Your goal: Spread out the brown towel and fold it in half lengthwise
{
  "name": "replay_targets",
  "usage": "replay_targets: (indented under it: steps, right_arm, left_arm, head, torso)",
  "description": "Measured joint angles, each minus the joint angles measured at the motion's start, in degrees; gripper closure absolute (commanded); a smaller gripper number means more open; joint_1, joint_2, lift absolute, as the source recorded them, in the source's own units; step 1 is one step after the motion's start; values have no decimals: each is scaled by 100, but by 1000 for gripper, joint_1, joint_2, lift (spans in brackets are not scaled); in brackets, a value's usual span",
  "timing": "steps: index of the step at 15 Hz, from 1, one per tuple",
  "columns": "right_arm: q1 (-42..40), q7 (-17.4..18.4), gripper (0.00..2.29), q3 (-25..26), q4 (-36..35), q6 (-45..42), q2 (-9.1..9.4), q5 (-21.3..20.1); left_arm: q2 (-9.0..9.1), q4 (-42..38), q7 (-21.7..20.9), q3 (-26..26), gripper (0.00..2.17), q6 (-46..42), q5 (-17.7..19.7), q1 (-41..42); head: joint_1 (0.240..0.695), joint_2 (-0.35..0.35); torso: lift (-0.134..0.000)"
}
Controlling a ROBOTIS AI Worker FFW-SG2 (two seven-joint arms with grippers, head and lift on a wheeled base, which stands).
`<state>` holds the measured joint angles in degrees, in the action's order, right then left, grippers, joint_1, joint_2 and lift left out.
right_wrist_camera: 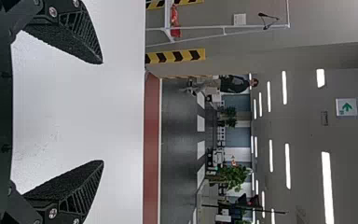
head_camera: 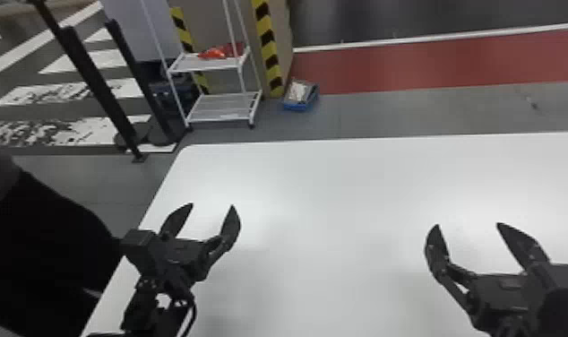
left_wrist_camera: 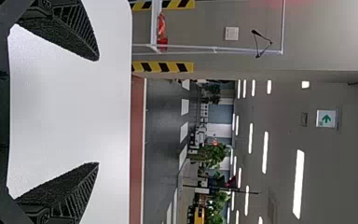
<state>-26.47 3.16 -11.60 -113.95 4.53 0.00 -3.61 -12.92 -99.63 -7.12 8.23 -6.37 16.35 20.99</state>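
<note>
Hovering over white surface (head_camera: 319,188) | left end effector (head_camera: 212,205): near left, fingers wide apart, grasping nothing | right end effector (head_camera: 468,225): near right, fingers wide apart, grasping nothing | white rack (head_camera: 207,65): floor, beyond surface's far left | blue tray (head_camera: 300,107): floor, right of rack

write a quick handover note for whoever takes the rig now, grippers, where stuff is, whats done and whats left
Left gripper: over the table, toward its left edge, jaws open and empty.
Right gripper: over the table too, farther right, jaws open and empty.
Towel: in neither gripper; I can't tell where it is.
Done: can't confirm any spreading or folding.
Left: probably find the towel first, then check what it still needs.
</note>
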Motion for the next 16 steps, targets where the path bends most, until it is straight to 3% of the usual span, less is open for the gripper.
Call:
replay_targets:
  steps: [16]
  right_arm:
    - [2,61,134,17,13,0,0,36]
  left_arm:
    - [0,31,-9,-6,76,0,1,-25]
  head:
    - [695,251]
  torso:
    - [-125]
